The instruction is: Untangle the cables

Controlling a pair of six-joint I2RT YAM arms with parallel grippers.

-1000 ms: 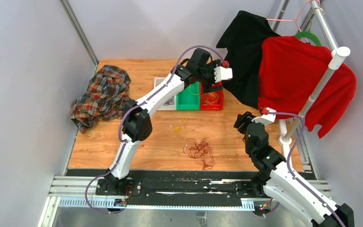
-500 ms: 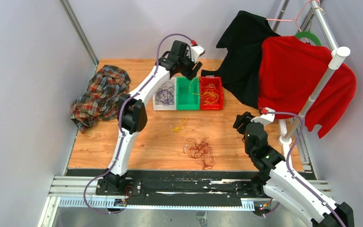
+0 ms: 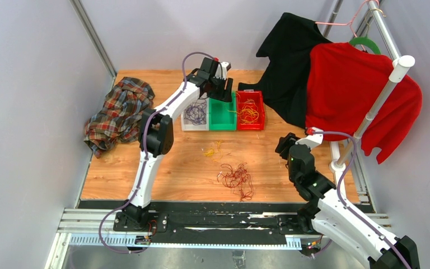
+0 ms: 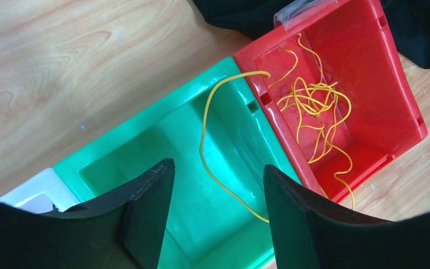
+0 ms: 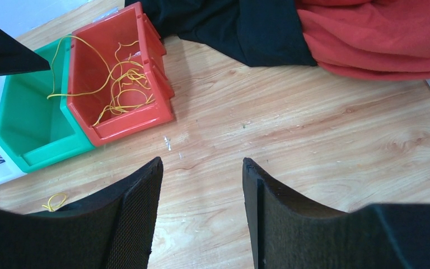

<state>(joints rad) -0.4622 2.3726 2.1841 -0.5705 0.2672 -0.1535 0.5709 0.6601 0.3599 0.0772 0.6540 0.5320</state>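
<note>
Yellow cables (image 4: 313,106) heaped in red bin (image 4: 392,84) at upper centre of the top view, one strand trailing into green bin (image 4: 145,151), dark red cable tangle (image 3: 236,178) on wooden table (image 3: 182,162) low centre, left gripper (image 4: 218,218) partly open and empty above green bin, right gripper (image 5: 201,213) parted, empty, centre right

Table (image 3: 190,168): light wood, grain running left to right.

Far left: plaid cloth (image 3: 120,112), crumpled in a heap at the left edge.

Far centre: three bins in a row, sides touching. White bin (image 3: 195,128) on the left, green bin (image 3: 222,128) in the middle, red bin (image 3: 251,128) on the right.

Black garment (image 3: 283,106): its hem reaches the wood just behind and to the right of the red bin.

Centre, nearer than the bins: small yellow curl (image 3: 213,150).

Nearer again and apart from the curl: dark red tangle (image 3: 236,178), loose, with strands trailing toward the near edge.

Small white scuff (image 5: 168,144) on the wood by the red bin's near corner.
</note>
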